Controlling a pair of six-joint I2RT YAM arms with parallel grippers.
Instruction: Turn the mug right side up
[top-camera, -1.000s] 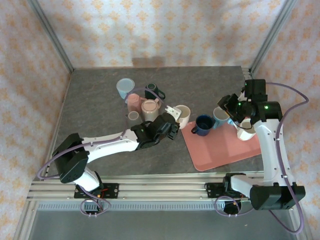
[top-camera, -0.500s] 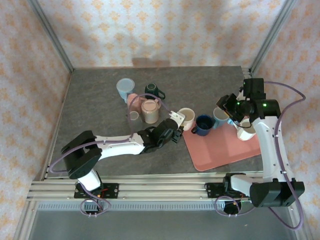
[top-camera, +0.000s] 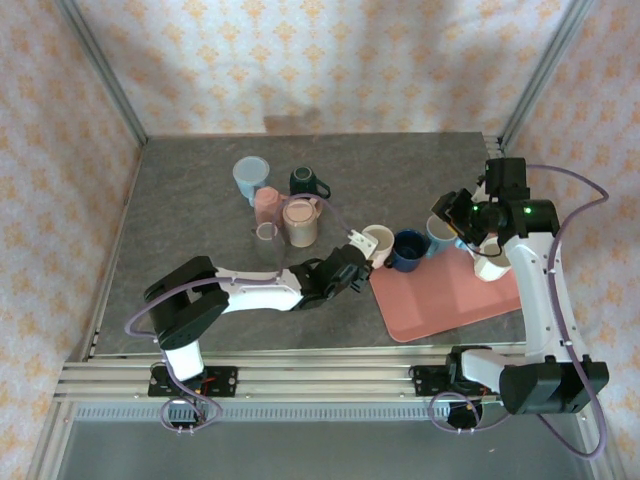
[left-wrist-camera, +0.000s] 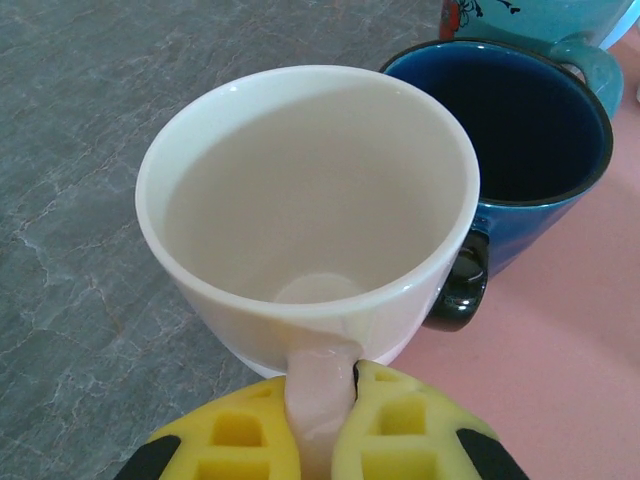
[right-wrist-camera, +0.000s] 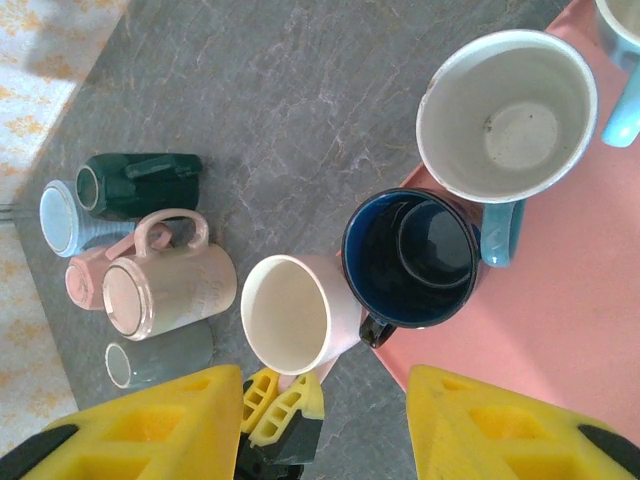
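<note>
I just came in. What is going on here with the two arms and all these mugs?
The left arm holds the cream mug by its handle, jaws shut on it, mouth facing up, at the edge of the pink tray beside the dark blue mug. The right arm hovers over the tray with jaws open, holding nothing. Several other mugs sit in a cluster further back on the table.

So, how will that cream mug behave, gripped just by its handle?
The cream mug looks like glazed ceramic, so probably rigid and fragile. Pinched by its handle alone in the left gripper, it might swivel. Its glossy surface may be slippery.
</note>
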